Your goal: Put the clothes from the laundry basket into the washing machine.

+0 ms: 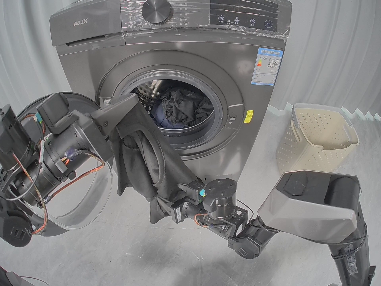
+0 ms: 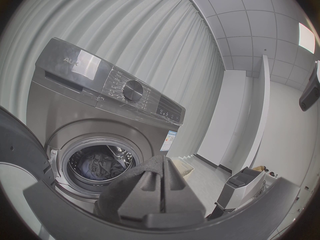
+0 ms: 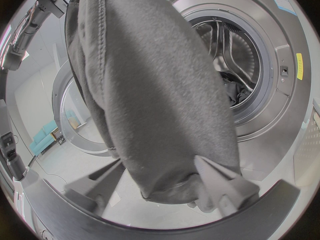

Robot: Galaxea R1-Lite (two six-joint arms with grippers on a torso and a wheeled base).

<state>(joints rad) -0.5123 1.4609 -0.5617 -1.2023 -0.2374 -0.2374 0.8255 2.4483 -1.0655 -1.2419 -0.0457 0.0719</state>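
Observation:
A dark grey garment [image 1: 147, 159] hangs in front of the washing machine's [image 1: 222, 52] open drum. My left gripper [image 1: 124, 107] is shut on its top end, level with the drum's left rim; in the left wrist view the cloth [image 2: 133, 180] drapes over the closed fingers [image 2: 173, 184]. My right gripper [image 3: 160, 187] is low under the garment's [image 3: 160, 100] bottom end, open, its fingers [image 3: 221, 185] spread either side of the hanging cloth. Dark clothes [image 1: 180, 107] lie inside the drum. The beige laundry basket [image 1: 317, 140] stands on the floor to the right; I see nothing in it.
The round door [image 1: 79, 203] is swung open to the left, behind my left arm. A grey curtain hangs behind the machine. Bare floor lies between the machine and the basket.

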